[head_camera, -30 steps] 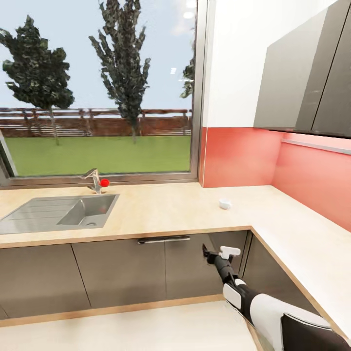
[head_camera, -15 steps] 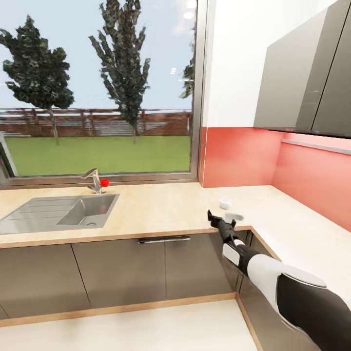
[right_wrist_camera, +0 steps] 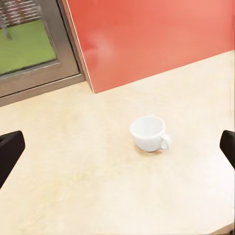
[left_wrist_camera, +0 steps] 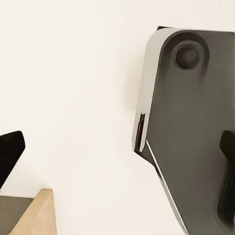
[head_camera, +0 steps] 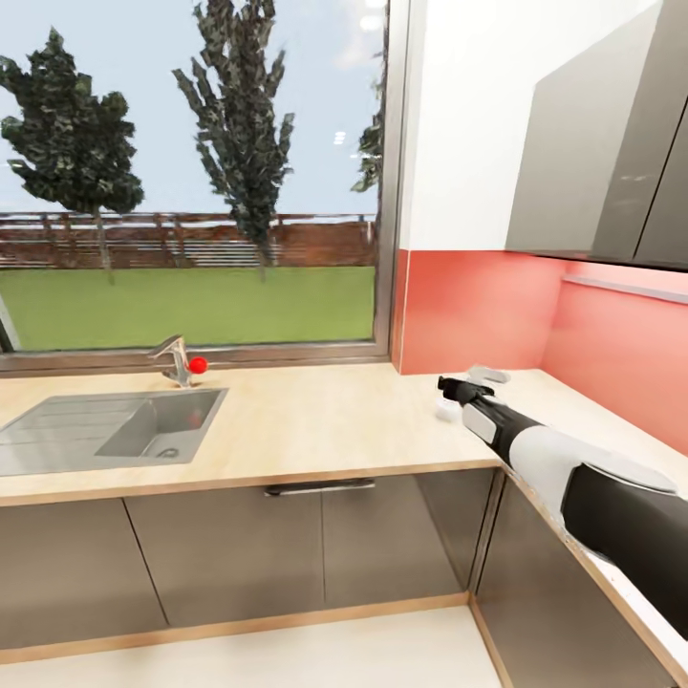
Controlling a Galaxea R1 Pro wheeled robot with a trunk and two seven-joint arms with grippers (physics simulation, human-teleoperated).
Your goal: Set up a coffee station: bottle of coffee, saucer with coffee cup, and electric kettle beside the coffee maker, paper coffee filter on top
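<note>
The right arm is reaching out over the wooden surface [head_camera: 287, 420] near its inner corner, where the red wall panel [head_camera: 468, 306] is meeting the window [head_camera: 191, 182]. The right end effector [head_camera: 466, 382] is hovering just above and beside the coffee cup [head_camera: 444, 410], which is sitting upright on the surface, close to the foot of the red wall and well apart from the sink [head_camera: 105, 430] at the far left. In the right wrist view the cup [right_wrist_camera: 148, 133] is lying between the two dark fingertips [right_wrist_camera: 10, 152], which are spread wide at either border of the picture, so the end effector is standing open and touching nothing; the cup's handle is pointing toward the front edge of the surface. The faucet [head_camera: 174, 358] with its red knob is standing behind the sink under the window. Grey wall cabinets [head_camera: 602, 162] are hanging above the right-hand run of the surface.

In the left wrist view one dark fingertip [left_wrist_camera: 10, 154] is showing against a pale floor and the other against a grey and black robot body part [left_wrist_camera: 191, 122]; the left end effector is open.
</note>
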